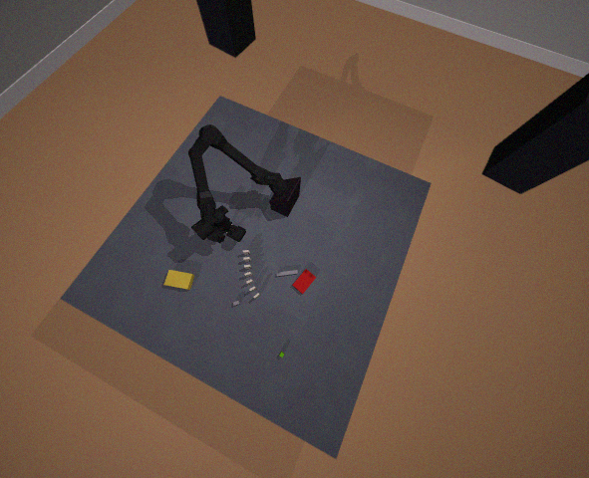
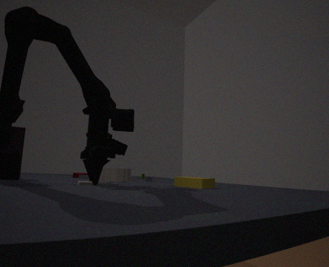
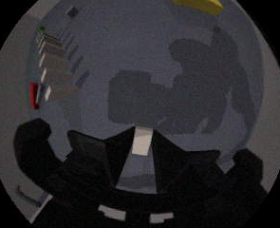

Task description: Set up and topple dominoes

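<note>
My gripper [image 2: 94,183] [image 3: 143,131] points down at the mat, its fingertips close together on both sides of a loose pale domino [image 2: 84,182] [image 3: 141,142]. That domino lies flat on the mat, and the gripper is shut on it. In the top view the arm hides it. A curved row of several standing pale dominoes [image 1: 248,274] [image 2: 115,175] [image 3: 57,76] is beside the gripper, apart from the fingers. The row's near end is at the left in the wrist view. A small grey piece [image 1: 235,303] [image 3: 72,11] is near the row's far end.
A yellow block [image 1: 178,280] [image 2: 194,182] [image 3: 198,5] lies to one side of the row. A red block [image 1: 304,281] [image 2: 79,174] [image 3: 34,96] and a long grey bar [image 1: 286,273] lie on the other. A small green block [image 1: 281,355] [image 2: 142,176] is beyond the row's far end.
</note>
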You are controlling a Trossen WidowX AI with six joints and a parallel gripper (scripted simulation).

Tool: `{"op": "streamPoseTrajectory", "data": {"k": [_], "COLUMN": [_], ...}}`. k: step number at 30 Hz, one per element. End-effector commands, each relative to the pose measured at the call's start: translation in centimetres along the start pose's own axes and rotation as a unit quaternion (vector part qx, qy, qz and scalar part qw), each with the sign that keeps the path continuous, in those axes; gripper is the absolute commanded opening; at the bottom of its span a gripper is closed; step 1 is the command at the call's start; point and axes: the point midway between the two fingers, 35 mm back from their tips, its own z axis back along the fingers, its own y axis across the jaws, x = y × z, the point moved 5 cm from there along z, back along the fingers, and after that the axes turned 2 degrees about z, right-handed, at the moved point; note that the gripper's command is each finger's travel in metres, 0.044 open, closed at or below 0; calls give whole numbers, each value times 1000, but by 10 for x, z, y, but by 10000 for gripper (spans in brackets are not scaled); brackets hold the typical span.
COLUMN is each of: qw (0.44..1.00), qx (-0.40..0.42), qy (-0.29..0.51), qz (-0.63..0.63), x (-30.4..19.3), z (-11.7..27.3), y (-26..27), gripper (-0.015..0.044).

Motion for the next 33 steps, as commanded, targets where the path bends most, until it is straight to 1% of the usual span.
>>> {"op": "streamPoseTrajectory", "data": {"k": [1, 4, 12, 17, 27, 29, 33], "qw": [1000, 1000, 1000, 1000, 1000, 1000, 999], "qx": [3, 3, 5, 6, 6, 9, 9], "qy": [0, 0, 0, 1, 1, 1, 0], "qz": [4, 4, 4, 5, 5, 12, 32], "x": [0, 0, 4, 5, 4, -6, -45], "z": [-1, 8, 113, 156, 159, 158, 157], "y": [1, 1, -1, -2, -4, -24, -78], "gripper": [107, 107, 107, 107, 107, 107, 107]}}
